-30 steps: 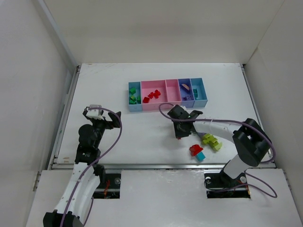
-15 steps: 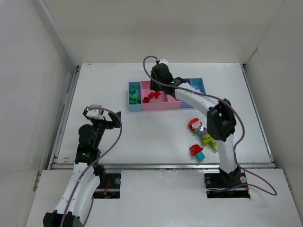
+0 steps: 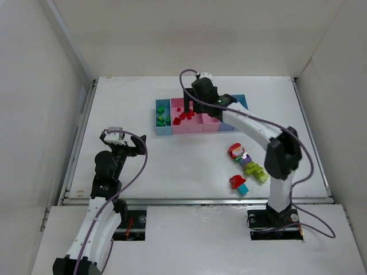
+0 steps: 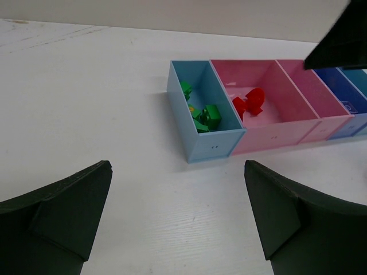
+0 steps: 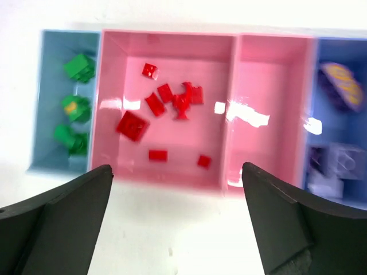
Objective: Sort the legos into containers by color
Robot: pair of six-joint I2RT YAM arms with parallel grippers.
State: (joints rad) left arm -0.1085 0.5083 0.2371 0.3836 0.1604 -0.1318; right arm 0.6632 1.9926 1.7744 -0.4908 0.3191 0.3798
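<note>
While my right fingers [image 5: 57,220] hang spread and empty over the wide pink bin [image 5: 166,39], the unsorted legos [image 3: 248,169] lie on the counter [image 3: 172,166] back toward that arm's base, far from my spread left fingers [image 4: 57,215].

Both arms wore white shells with black joints: the left arm [image 3: 97,220] at seven o'clock, the right arm [image 3: 246,121] at five. A purple cable [image 3: 145,153] trailed along each. Jaws were dark, wedge-shaped.
</note>
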